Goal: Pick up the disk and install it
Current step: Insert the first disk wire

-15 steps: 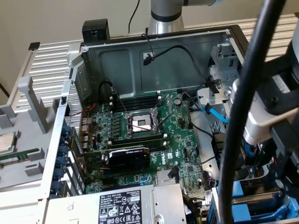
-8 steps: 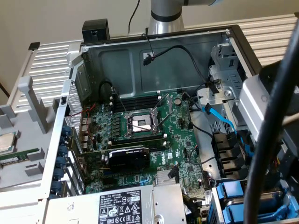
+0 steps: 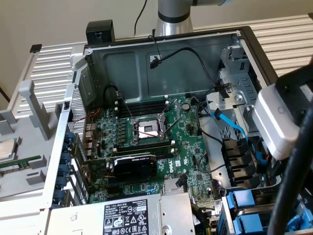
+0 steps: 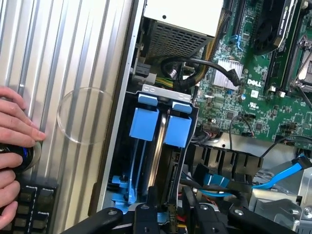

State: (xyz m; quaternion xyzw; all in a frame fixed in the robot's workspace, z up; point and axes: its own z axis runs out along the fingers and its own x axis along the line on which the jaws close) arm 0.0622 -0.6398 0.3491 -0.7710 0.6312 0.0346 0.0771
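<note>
The open computer case (image 3: pixel 73 98) lies with its drive cage (image 4: pixel 168 92) at the exterior view's lower right. Two bright blue carrier frames (image 4: pixel 144 124) (image 4: pixel 178 131) stand side by side in that cage, with a silver metal edge (image 4: pixel 158 151) between them. They also appear as blue blocks (image 3: pixel 239 200) in the exterior view. I cannot tell which of them carries the disk. My gripper (image 4: pixel 169 204) hangs directly over the near end of the cage, close to the carriers. The arm's white wrist housing (image 3: pixel 276 117) hides it in the exterior view.
A person's hand (image 4: pixel 14 126) rests on a knob beside a keyboard (image 4: pixel 29 204) on the ribbed metal surface (image 4: pixel 73 48). The grey power-supply box (image 3: pixel 122 215) sits next to the cage. Blue and black cables (image 4: pixel 278 178) cross beside the motherboard (image 3: pixel 156 137).
</note>
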